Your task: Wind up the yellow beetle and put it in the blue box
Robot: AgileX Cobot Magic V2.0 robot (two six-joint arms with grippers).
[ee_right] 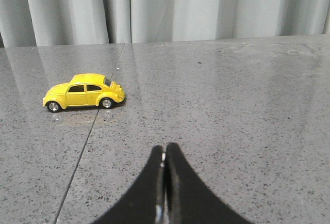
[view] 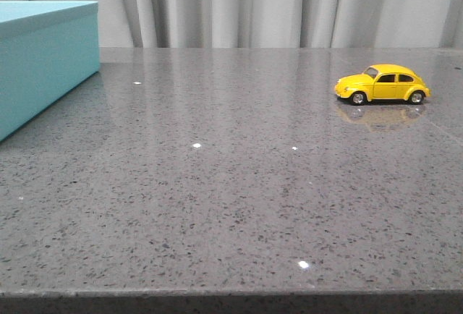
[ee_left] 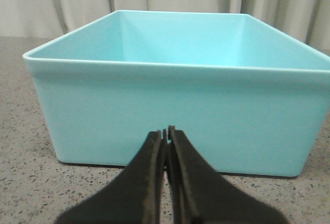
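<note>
Two sets of fingers, left (ee_left: pixel 166 133) and right (ee_right: pixel 164 149), are pressed together and hold nothing. Beetle (view: pixel 383 84) stands on its wheels on the desk (view: pixel 231 198) at far right, well apart from the open box (view: pixel 43 61) at far left, each within one arm's reach.

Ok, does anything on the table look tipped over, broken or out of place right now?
Nothing stands out. The yellow beetle sits upright on its wheels on the grey table, well apart from the blue box, which stands level, open-topped and empty. No spills or damage show.
</note>
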